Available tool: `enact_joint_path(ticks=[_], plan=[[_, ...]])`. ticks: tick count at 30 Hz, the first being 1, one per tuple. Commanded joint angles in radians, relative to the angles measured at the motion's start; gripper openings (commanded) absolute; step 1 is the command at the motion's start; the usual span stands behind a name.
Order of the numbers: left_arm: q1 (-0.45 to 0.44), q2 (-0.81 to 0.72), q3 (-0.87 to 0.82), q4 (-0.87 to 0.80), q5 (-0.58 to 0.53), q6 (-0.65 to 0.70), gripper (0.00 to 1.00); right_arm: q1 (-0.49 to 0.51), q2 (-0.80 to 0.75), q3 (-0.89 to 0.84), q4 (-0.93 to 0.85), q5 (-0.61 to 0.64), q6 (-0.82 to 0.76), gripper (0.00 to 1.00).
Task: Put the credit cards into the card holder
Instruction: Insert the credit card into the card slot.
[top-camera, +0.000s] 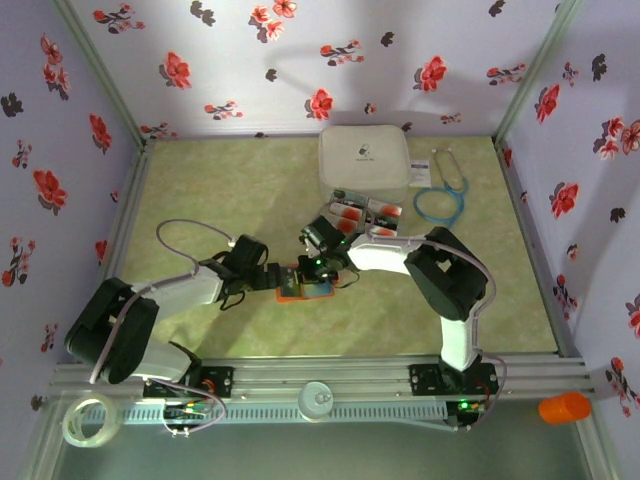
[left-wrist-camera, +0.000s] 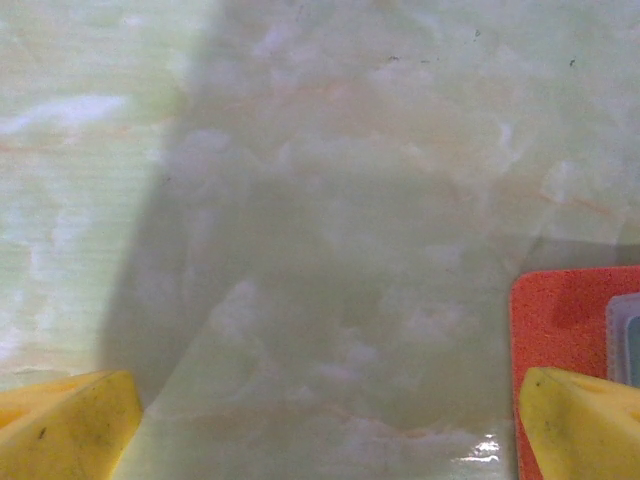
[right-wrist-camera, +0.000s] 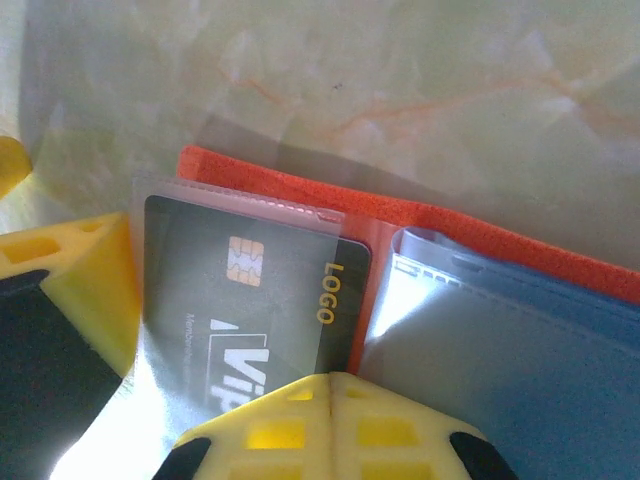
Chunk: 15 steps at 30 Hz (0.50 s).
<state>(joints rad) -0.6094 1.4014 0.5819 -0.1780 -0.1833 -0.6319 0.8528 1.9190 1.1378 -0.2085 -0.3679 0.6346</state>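
Note:
The orange card holder lies open mid-table, its grey-blue inside facing up. A dark credit card with a gold chip sits inside its clear sleeve. My right gripper is shut, fingertips closed on something thin at that card's near edge. My left gripper is open at the holder's left side, one yellow finger resting over the orange edge. Small boxes with red patches lie beyond the holder, in front of the white case.
A big white rounded case stands at the back, with a blue stethoscope to its right. An orange cylinder and a tape roll lie off the table by the front rail. Flowered walls close in three sides.

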Motion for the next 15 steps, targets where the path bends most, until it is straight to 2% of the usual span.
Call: enact_joint_path(ticks=[1, 11, 15], plan=[[0.013, 0.038, -0.033, 0.036, -0.012, 0.015, 1.0, 0.012, 0.026, 0.018, -0.009, -0.001, -0.009, 0.05], [0.087, -0.077, 0.027, -0.086, -0.01, 0.017, 1.0, 0.012, 0.004, -0.013, 0.012, 0.02, 0.015, 0.05], [0.091, -0.11, 0.029, -0.102, 0.008, 0.01, 1.0, 0.012, 0.002, -0.015, 0.018, 0.023, 0.02, 0.05]])
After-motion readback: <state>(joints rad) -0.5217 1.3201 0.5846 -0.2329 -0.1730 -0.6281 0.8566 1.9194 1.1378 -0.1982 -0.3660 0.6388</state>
